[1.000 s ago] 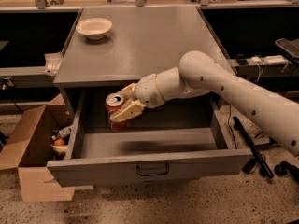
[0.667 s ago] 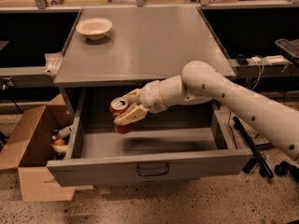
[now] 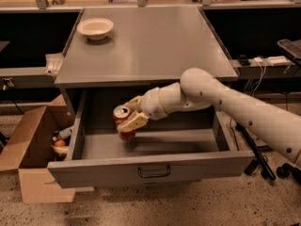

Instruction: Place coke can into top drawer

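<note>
The coke can (image 3: pixel 123 122), red with a silver top, is held tilted in my gripper (image 3: pixel 131 113), inside the open top drawer (image 3: pixel 155 169) at its left half, just above the drawer floor. The cream fingers (image 3: pixel 134 122) are shut around the can's sides. The drawer is pulled fully out of the grey cabinet, its front panel with the dark bar handle (image 3: pixel 154 172) facing the camera. My white arm (image 3: pixel 235 109) reaches in from the right over the drawer's right side.
A white bowl (image 3: pixel 95 28) sits on the cabinet top (image 3: pixel 150 46) at the back left. A brown cardboard box (image 3: pixel 33 149) with objects inside stands on the floor left of the drawer. Cables and a stand are at the right.
My gripper has lowered with the can, moving down and slightly right, deeper into the drawer. The drawer and bowl have not moved.
</note>
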You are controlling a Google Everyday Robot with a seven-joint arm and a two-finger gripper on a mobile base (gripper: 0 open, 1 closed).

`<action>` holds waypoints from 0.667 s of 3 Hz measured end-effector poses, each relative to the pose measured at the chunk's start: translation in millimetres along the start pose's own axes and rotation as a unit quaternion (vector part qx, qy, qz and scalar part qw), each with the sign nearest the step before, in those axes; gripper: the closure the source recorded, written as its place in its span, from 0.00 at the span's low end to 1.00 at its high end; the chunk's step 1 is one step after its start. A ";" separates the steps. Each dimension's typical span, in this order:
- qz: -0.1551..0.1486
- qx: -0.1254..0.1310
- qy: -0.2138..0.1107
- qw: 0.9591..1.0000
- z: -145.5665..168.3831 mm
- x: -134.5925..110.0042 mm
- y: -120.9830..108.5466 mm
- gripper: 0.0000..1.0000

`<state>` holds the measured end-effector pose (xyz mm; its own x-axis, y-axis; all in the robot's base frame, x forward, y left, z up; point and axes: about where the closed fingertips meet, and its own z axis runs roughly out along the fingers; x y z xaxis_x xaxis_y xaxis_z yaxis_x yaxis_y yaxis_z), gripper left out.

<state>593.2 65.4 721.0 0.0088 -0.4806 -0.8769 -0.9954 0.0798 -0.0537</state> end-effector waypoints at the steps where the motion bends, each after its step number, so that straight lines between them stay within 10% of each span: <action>1: 0.004 0.021 0.011 1.000 8.3 39.3 -6.7 1.00; 2: 0.012 0.044 0.008 0.999 10.9 65.7 -17.9 0.81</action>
<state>612.6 42.0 659.1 -0.0169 -0.4918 -0.8705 -0.9831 0.1667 -0.0751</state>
